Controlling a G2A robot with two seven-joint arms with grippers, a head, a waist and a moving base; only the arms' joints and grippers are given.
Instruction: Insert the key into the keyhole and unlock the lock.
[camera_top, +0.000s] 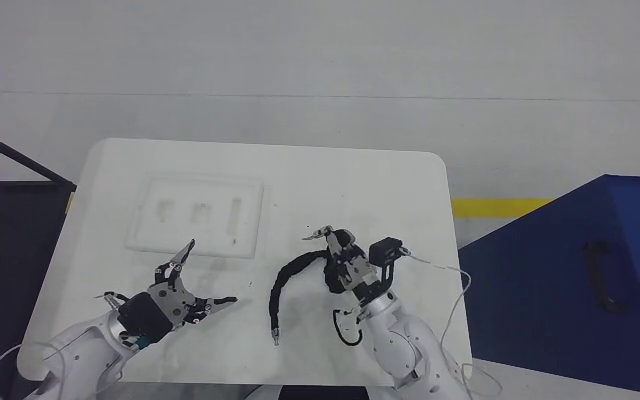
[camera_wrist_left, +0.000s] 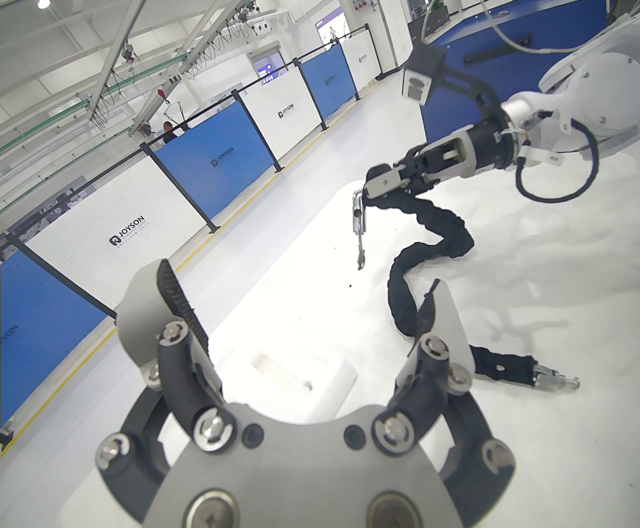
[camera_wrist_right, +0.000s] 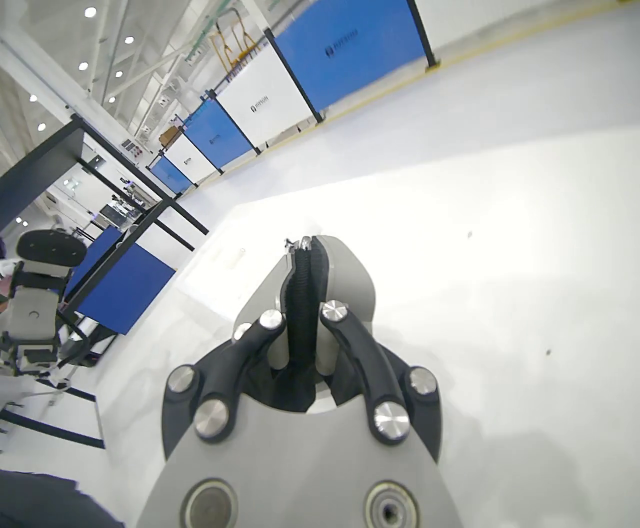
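The right gripper is clenched on one end of the cable lock, holding that end raised above the table, a little to the right of the table's middle. In the right wrist view, the black sleeve of the cable is pinched between the two pads, with a bit of metal peeking out past the fingertips. Just beyond those fingertips sits the silver lock head. A small key sticks out to the left from it; whether it sits in the keyhole cannot be told. From the grasp, the cable drops and snakes in loose bends towards the near edge of the table. Its free end lies flat on the surface and finishes in a short metal pin. The cable is thick, wrapped in black woven fabric, and wrinkled along its bends. The left gripper is released, with its fingers spread wide and nothing between them. It hovers over the near left part of the table, well apart from the lock head but near the cable's free end. A white foam tray with shallow recesses lies beyond the left gripper on the far left part of the table.
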